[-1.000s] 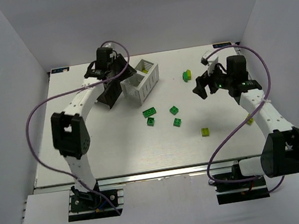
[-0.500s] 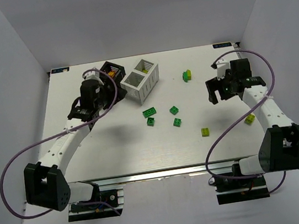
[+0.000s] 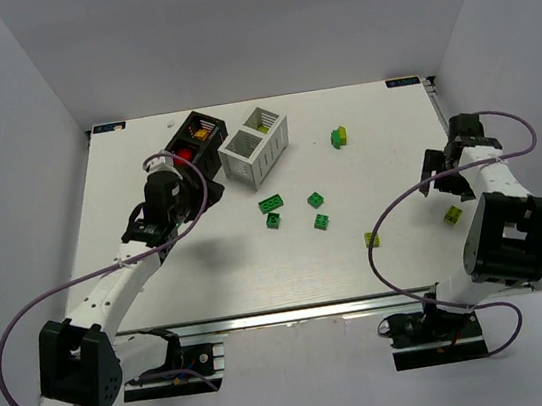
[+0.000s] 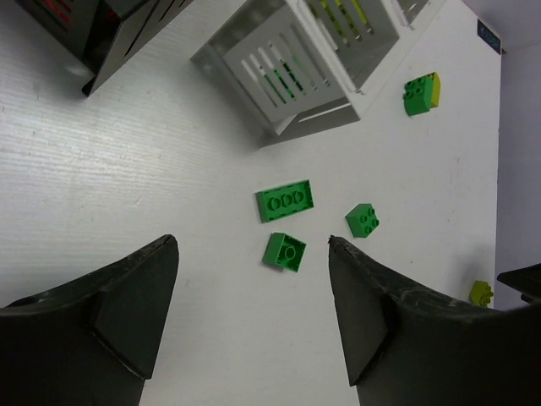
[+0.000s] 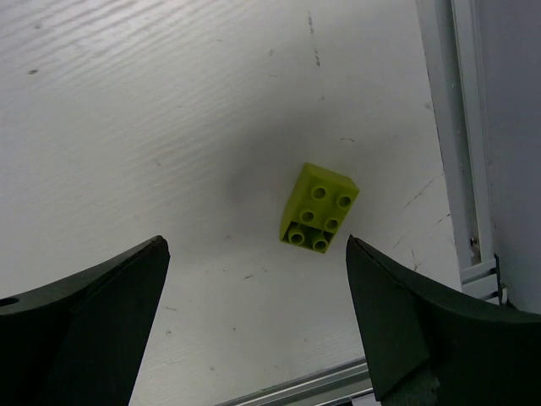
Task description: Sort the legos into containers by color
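Right claw (image 5: 254,271): jaws wide apart, empty, touching nothing. Under it, nearer the right finger, 1 yellow-green brick (image 5: 319,207) lies studs up on the table (image 5: 127,101), close to the edge rail (image 5: 456,127). The brick lies in the open.

Left claw (image 4: 252,279): jaws wide apart, empty, hanging above the table. Ahead between the fingers are 3 green pieces: long brick (image 4: 285,200), square brick (image 4: 285,251) just beside it, small brick (image 4: 363,220) near both. Beyond them stands the white rack (image 4: 296,68), with yellow-green showing through its slats. The black rack (image 4: 110,34) is just beside it to the left. A green-and-yellow pair (image 4: 420,93) lies right of the white rack. Top view: red and orange-yellow pieces sit in the black rack.

Versus 0.5 s ago: right claw has pulled back toward the right edge, now over the yellow-green brick. Left claw has backed off a little from the black rack. Loose bricks unmoved.
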Robot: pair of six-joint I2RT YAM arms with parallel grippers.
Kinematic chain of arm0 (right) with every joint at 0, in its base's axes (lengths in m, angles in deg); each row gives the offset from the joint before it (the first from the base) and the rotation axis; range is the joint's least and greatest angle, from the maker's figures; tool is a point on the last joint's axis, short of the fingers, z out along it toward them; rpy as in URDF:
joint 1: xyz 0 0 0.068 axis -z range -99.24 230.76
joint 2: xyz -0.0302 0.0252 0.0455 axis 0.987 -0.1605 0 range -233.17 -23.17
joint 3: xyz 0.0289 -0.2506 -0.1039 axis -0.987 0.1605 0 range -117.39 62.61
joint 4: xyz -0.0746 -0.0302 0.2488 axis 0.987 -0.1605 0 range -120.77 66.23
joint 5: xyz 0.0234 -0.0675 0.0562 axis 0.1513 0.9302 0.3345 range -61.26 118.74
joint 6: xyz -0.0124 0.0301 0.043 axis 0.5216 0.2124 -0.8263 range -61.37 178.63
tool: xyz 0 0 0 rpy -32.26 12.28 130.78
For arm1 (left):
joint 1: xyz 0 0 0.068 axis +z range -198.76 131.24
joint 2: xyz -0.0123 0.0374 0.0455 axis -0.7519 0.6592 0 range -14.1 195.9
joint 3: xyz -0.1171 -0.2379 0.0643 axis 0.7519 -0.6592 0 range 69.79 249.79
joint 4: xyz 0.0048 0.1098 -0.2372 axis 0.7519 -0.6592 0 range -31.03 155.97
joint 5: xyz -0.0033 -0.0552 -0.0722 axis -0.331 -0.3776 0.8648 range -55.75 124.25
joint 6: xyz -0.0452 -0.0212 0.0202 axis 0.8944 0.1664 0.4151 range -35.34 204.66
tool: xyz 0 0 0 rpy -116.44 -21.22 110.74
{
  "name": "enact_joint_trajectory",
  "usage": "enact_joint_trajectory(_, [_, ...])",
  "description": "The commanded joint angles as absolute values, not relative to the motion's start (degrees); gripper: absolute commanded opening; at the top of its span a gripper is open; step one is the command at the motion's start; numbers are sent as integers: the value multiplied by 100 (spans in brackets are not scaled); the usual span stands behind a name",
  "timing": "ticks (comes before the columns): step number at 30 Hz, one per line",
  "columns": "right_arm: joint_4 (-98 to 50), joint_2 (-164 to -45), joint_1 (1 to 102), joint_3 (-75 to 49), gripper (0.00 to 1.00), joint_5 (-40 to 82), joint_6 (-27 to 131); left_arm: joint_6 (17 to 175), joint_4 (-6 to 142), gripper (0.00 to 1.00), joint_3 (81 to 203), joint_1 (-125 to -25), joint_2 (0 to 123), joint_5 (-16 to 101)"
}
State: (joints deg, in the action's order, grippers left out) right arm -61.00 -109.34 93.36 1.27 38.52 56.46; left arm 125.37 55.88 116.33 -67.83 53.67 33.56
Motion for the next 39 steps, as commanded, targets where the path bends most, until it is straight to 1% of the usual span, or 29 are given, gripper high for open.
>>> enact_joint_trajectory(1, [-6227,-11175,9526,91,89,4078,5178,12719,5788,81,11400,-6765,5173,3355])
enact_joint_trajectory(10, [-5998,-11501,9693,170,89,4025,4993,12843,5903,81,11259,-6757,5164,3346])
enact_joint_trajectory(17, [-5963,-11791,9816,214,89,4271,4756,12851,5859,81,11215,-6757,5164,3364])
enact_joint_trajectory(22, [-5963,-11826,9895,249,89,4394,4703,12878,5920,81,11180,-6765,5156,3373])
enact_joint_trajectory(29, [-5867,-11905,9966,434,89,4236,4651,12895,5964,81,11180,-6757,5243,3417])
enact_joint_trajectory(35, [-5726,-12046,10019,539,84,4016,4633,12887,5911,81,11154,-6757,5217,3390])
enact_joint_trajectory(38, [-5620,-12072,10045,531,78,3972,4650,12913,5929,81,11101,-6757,5182,3373])
enact_joint_trajectory(39, [-5585,-12081,10054,531,74,3955,4650,12922,5946,81,11075,-6757,5165,3373])
